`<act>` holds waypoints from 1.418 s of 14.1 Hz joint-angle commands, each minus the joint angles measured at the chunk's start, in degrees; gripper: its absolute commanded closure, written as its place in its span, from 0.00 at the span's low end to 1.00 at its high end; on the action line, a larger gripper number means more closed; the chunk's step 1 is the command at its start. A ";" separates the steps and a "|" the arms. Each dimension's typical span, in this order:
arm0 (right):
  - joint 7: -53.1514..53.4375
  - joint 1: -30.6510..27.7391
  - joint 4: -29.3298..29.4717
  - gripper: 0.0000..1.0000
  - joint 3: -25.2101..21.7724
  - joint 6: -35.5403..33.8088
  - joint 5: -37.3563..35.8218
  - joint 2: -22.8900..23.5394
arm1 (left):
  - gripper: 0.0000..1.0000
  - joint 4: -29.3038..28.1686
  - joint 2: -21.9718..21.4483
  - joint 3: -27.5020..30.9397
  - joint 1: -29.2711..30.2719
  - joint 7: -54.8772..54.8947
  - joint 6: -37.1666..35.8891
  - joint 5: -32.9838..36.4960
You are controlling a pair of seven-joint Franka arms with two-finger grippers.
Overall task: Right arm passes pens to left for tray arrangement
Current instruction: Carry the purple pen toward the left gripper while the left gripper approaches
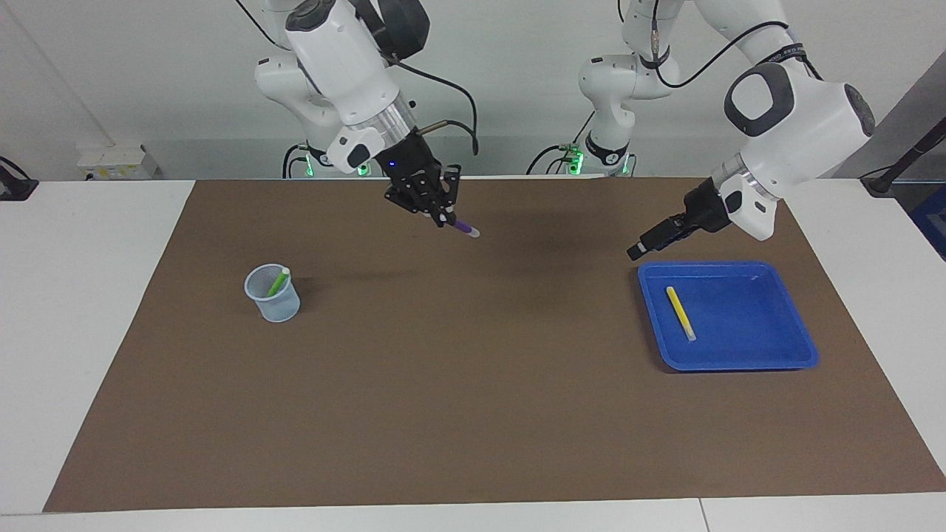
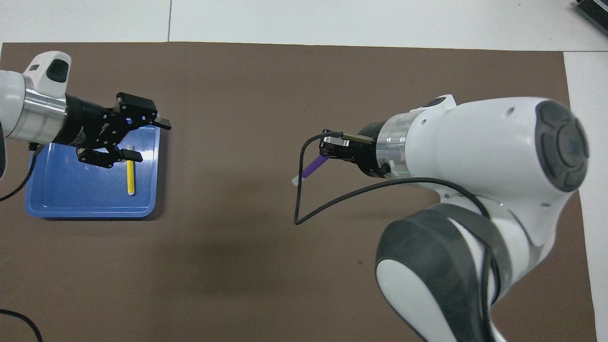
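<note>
The right hand (image 1: 446, 215) grips the purple pen (image 1: 465, 228) over the worktop's middle for the pass, so next the wide-open left hand (image 1: 641, 247) should come take it.
</note>
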 commanded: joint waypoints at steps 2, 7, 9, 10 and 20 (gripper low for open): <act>4.22 3.29 -6.51 1.00 0.09 9.56 1.94 -2.09 | 0.00 -2.17 -1.82 -0.16 -2.70 -14.81 2.05 -5.36; 13.35 9.87 -13.03 1.00 0.00 27.14 3.17 -2.36 | 0.00 -13.93 -7.53 -0.16 -8.23 -25.38 17.33 -12.92; 14.59 10.23 -13.46 1.00 0.09 29.60 3.26 -2.36 | 0.00 -16.06 -8.41 -0.16 -9.82 -28.81 20.25 -13.54; 14.85 10.23 -13.90 1.00 0.09 30.66 3.26 -2.36 | 0.00 -16.15 -8.50 -0.16 -10.09 -30.13 19.73 -13.54; 14.68 10.23 -14.26 1.00 0.09 30.67 3.34 -2.36 | 0.01 -19.22 -9.12 -0.16 -17.90 -47.45 30.09 -13.54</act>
